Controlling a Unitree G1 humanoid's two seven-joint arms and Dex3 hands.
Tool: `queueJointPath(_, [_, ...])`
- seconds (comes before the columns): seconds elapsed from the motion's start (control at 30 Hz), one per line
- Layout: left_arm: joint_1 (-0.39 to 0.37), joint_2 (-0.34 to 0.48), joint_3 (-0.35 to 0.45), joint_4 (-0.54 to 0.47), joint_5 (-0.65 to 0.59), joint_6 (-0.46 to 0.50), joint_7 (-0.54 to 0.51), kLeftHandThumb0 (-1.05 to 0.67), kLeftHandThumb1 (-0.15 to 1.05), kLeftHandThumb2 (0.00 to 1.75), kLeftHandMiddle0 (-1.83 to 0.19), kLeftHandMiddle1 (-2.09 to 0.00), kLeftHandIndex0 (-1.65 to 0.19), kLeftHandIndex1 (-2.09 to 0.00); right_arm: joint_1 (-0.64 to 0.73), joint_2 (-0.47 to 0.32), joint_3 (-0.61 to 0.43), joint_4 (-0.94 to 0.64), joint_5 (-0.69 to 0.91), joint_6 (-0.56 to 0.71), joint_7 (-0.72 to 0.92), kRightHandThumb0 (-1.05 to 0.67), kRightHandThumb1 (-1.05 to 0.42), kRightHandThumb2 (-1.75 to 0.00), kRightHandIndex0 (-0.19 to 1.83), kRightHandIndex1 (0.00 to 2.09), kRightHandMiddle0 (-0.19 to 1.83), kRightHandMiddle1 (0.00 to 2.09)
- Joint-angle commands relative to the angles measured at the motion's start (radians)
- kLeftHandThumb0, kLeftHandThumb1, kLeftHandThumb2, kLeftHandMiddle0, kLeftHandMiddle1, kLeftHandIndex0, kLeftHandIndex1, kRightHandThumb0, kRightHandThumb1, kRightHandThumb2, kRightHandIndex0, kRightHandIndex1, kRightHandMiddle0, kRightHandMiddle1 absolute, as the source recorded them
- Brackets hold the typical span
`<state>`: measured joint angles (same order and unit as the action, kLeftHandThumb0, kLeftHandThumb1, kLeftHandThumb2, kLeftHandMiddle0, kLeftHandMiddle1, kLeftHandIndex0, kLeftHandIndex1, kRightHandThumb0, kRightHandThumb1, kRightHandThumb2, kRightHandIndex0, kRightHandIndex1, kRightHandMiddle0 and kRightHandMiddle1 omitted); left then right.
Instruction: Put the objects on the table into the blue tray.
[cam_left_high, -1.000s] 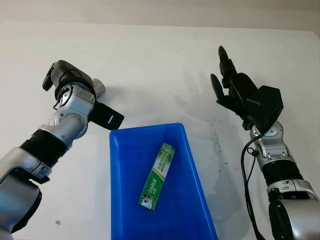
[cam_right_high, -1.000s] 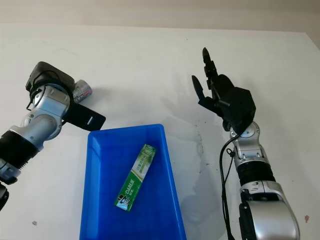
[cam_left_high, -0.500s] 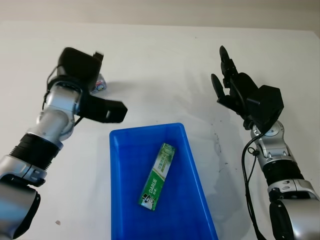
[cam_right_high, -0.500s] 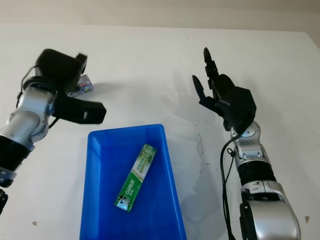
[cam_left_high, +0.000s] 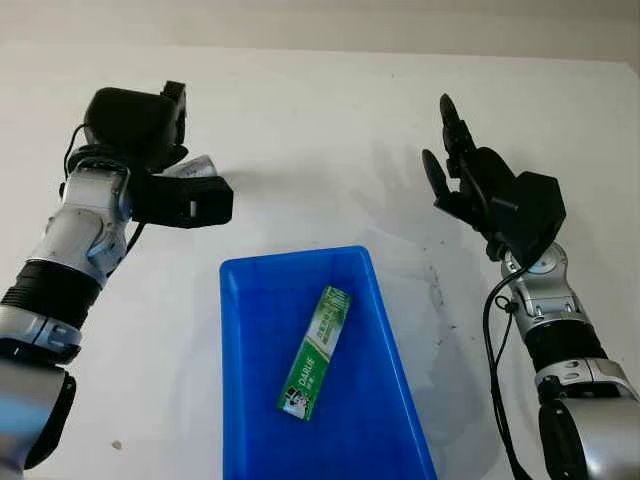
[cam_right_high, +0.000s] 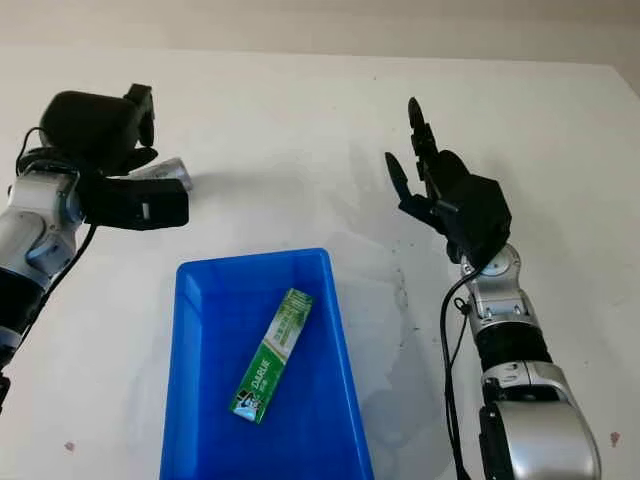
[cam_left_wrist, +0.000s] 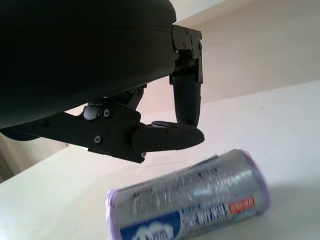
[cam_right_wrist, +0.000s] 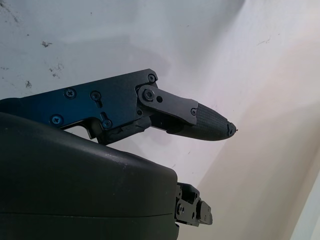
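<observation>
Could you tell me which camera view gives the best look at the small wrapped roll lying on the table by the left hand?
The left wrist view: the roll lies lengthwise close up, its silvery wrap and printed label plain, just beyond the left hand's fingers. In both eye views only one end peeks out from behind the left hand.

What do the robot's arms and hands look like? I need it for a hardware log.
Both arms are silver metal with black ribbed bands at the joints. The left hand and right hand have black shells and black segmented fingers fixed with small screws. A thin black cable loops beside the right forearm.
</observation>
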<state>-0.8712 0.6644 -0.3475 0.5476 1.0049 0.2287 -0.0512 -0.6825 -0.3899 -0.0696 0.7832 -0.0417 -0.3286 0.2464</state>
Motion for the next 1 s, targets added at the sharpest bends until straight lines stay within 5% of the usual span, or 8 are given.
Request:
queueJointPath(0.0, [-0.028,0.007,0.028,0.006,-0.028,0.004,0.021,-0.33,1.05,0.43,-0.54,-2.09,0.17,-2.07,-0.005,-0.013,0.0,0.0,-0.006,-0.015,-0.005,-0.62,-1.05,-0.68,-0.19,0.0,-0.19,0.0])
queueJointPath(0.07, [-0.034,0.002,0.058,0.016,-0.081,-0.009,0.043,-0.33,1.05,0.44,-0.53,-2.09,0.19,-1.87,-0.006,-0.013,0.0,-0.001,-0.005,-0.015,0.0,-0.62,-1.05,-0.68,-0.19,0.0,-0.19,0.0])
queueJointPath(0.1, [-0.039,0.002,0.075,0.016,-0.112,-0.009,0.033,-0.36,1.05,0.41,-0.22,-2.09,0.17,-1.59,-0.006,-0.013,-0.001,-0.001,-0.003,-0.014,0.004,-0.62,-1.05,-0.68,-0.19,0.0,-0.19,0.0])
queueJointPath(0.17, [-0.049,-0.002,0.118,0.001,-0.183,0.021,-0.016,-0.45,1.05,0.36,0.0,-2.09,0.08,-1.19,-0.007,-0.011,-0.005,0.002,0.007,-0.016,0.015,-0.62,-1.05,-0.68,-0.19,0.0,-0.19,0.0])
queueJointPath(0.3, [-0.042,0.027,0.148,-0.108,-0.237,0.13,-0.172,-0.77,1.05,0.21,-0.3,-2.09,-0.26,-0.28,-0.005,-0.018,-0.004,0.009,0.002,-0.017,0.012,-0.61,-1.05,-0.68,-0.19,0.0,-0.19,0.0])
queueJointPath(0.5, [0.007,0.095,0.161,-0.238,-0.275,0.155,-0.34,-0.91,1.04,0.1,0.08,-1.71,-0.14,-0.05,-0.007,-0.015,-0.002,0.002,0.004,-0.002,0.02,-0.61,-1.05,-0.69,-0.19,0.0,-0.19,0.0])
queueJointPath(0.6, [0.023,0.123,0.161,-0.231,-0.304,0.112,-0.374,-0.95,1.05,0.09,0.11,-2.03,-0.02,-0.03,-0.01,-0.01,-0.001,-0.003,0.005,0.001,0.021,-0.6,-1.05,-0.7,-0.19,0.0,-0.19,0.0])
queueJointPath(0.97, [-0.011,0.088,0.048,-0.118,-0.233,0.178,-0.471,-1.02,1.02,0.05,-0.29,-2.09,0.01,-0.07,-0.004,-0.016,-0.004,-0.004,0.007,0.012,0.012,-0.63,-1.05,-0.68,-0.19,0.0,-0.19,0.0])
